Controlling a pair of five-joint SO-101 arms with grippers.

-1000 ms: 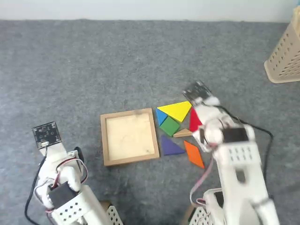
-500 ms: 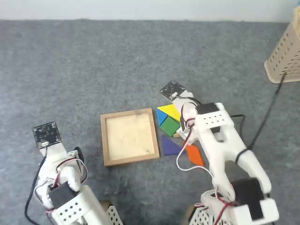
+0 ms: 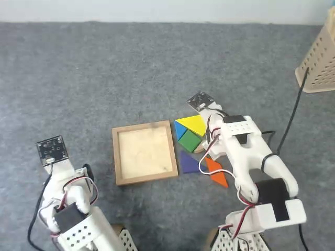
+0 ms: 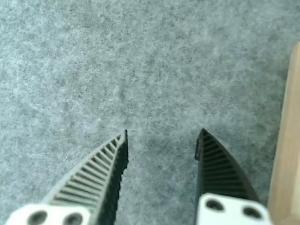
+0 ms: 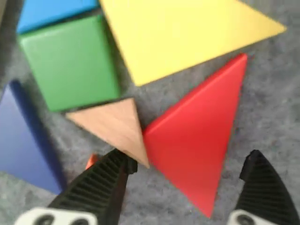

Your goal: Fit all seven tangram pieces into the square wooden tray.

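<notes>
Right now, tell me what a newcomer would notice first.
A cluster of bright coloured pieces lies on the grey carpet beside the square wooden tray. The right pincer hangs open over the red triangle; the left pincer is open above carpet beside the tray.

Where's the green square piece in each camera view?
High view: green square just right of the tray, beside the yellow triangle.
Left wrist view: faces carpet beside the tray rim instead.
Right wrist view: green square beside the yellow triangle, past the tan triangle.
Shared landmark: the yellow triangle.
</notes>
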